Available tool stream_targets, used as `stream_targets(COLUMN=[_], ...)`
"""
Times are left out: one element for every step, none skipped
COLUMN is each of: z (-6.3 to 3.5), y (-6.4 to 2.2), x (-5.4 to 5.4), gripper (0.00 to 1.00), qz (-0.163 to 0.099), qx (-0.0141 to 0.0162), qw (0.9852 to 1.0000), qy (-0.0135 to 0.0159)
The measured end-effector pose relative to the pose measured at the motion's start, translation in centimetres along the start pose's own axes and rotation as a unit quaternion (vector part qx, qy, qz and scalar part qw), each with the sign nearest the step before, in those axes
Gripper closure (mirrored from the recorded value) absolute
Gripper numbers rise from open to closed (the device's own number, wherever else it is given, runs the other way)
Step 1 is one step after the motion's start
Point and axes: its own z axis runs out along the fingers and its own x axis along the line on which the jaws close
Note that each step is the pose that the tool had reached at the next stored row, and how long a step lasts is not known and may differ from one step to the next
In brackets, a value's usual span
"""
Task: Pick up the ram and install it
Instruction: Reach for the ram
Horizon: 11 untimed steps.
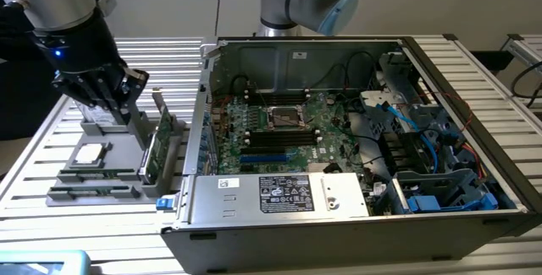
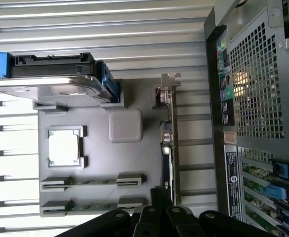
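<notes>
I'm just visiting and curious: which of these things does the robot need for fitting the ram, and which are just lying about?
For the job: tool, shut, above the tray; one ram stick or its twin, cannot tell which; memory slots in the open computer.
Lying about: hard drive, processor, expansion card, all on the tray.

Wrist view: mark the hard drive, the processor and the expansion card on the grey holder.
Hard drive [image 2: 50, 89], wrist view, on its shiny metal face.
Processor [image 2: 64, 146], wrist view, on the centre of its pale lid.
Expansion card [image 2: 171, 148], wrist view, on its thin edge, midway along.
</notes>
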Motion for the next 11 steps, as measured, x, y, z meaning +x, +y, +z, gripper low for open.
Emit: stream_targets(z=[0.02,0.04,0.05,0.07,0.09,0.1,0.12,0.14,0.16,0.19,0.21], y=[-0.21,-0.46,-0.71,-0.97,-1.22,-1.46,-1.67,-1.87,-2.06,-2.25,-2.43], x=[0.2,0.4,0.6,0.8,0.9,1.1,1.3,1.4,1.6,1.8,1.9], gripper=[0.89,0.89,0.89,0.89,0.89,0.89,0.89,0.89,0.89,0.89,0.89], qz=[0.0,0.0,0.0,0.0,0.0,0.0,0.0,0.0,0.0,0.0,0.0], qx=[0.0,-0.0001,-0.0002,-0.0002,-0.0003,-0.0003,-0.0004,-0.0005,-0.0006,-0.0007,-0.0008], qw=[1.0,1.0,1.0,1.0,1.0,1.0,1.0,1.0,1.0,1.0,1.0], qy=[0.0002,0.0004,0.0005,0.0006,0.0007,0.0007,0.0008,0.0009,0.001,0.0011,0.0012])
